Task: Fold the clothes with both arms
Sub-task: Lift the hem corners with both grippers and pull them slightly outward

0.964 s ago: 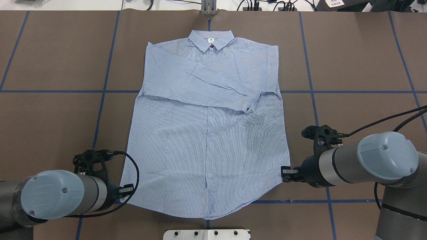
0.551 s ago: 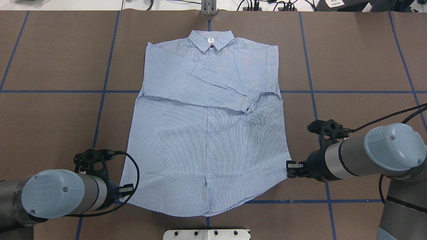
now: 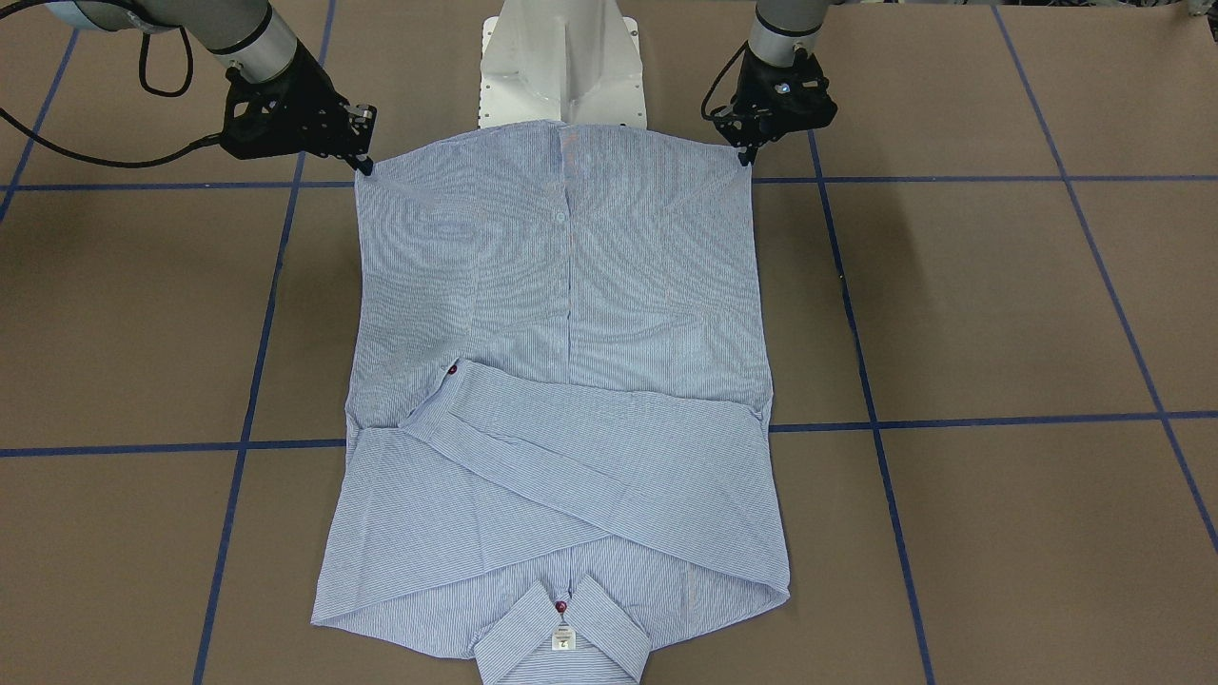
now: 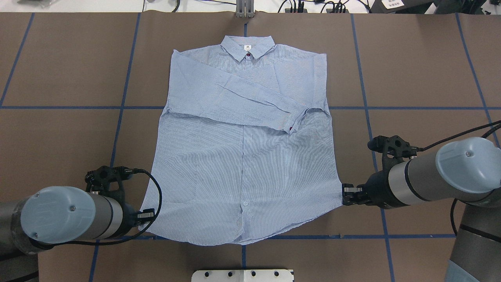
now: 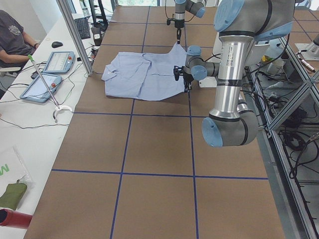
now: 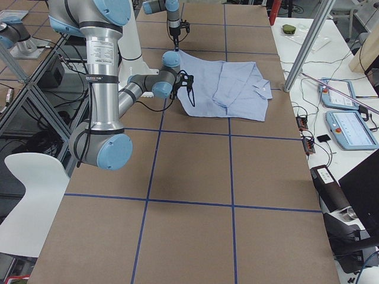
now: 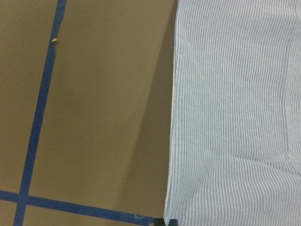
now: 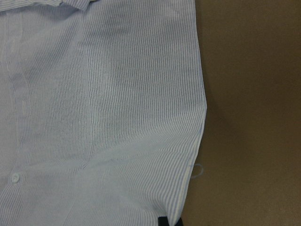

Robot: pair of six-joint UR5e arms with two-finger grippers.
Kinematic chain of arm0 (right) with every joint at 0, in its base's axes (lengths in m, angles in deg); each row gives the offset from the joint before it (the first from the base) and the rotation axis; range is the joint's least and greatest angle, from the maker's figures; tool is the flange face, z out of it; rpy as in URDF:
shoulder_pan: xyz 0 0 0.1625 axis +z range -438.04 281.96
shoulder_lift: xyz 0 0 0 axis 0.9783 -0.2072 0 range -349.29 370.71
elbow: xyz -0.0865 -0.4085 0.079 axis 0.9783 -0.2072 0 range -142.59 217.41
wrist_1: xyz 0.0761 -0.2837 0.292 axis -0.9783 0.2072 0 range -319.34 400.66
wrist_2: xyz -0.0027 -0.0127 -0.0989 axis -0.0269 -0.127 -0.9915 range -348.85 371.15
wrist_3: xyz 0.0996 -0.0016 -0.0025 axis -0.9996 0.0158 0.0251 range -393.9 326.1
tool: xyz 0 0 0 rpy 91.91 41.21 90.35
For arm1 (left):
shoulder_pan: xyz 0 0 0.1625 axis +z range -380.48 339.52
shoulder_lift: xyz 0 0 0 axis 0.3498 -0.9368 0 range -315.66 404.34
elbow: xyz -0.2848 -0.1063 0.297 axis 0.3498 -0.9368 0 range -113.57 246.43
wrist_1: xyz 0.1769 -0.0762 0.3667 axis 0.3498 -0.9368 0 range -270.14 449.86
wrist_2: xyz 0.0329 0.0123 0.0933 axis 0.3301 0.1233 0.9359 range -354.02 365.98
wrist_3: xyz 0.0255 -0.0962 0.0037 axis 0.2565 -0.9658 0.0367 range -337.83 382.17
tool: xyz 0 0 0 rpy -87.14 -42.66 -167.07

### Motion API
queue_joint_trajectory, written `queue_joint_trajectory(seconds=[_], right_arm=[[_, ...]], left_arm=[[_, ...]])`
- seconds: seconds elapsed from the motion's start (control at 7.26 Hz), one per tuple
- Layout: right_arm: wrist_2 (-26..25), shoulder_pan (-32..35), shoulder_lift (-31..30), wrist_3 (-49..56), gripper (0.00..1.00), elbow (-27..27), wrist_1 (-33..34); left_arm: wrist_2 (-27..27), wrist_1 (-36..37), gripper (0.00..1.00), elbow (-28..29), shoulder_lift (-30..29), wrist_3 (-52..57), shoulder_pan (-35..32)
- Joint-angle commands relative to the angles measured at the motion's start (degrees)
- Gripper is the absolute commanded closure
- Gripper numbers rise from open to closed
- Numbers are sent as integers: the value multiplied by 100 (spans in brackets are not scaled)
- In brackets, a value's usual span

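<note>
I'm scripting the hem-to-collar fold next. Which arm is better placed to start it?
Neither alone: left gripper and right gripper each pinch a hem corner of the shirt. If one must lead, right: its corner lies slightly nearer the collar.

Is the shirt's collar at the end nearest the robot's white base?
No, the collar lies at the far end; the hem is nearest the white base.

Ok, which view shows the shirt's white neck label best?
Exterior front-facing: the neck label lies nearest that camera, largest. Overhead exterior shows it small and far; the side views cannot resolve it; both wrist views show only lower shirt cloth.
</note>
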Motion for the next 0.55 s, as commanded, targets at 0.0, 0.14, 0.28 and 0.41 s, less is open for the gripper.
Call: queue_joint_trajectory(seconds=[0.0, 0.14, 0.28, 0.41], right_arm=[[35, 22, -6, 0, 100, 13, -9], [270, 109, -6, 9, 100, 83, -9], [516, 188, -15, 9, 100, 197, -9], [666, 215, -23, 9, 100, 294, -9]], left_arm=[[-138, 9, 100, -9, -34, 83, -54], [-322, 27, 100, -44, -43, 83, -45], [-367, 27, 100, -87, -78, 74, -45], [-368, 62, 100, -210, -87, 83, -63]])
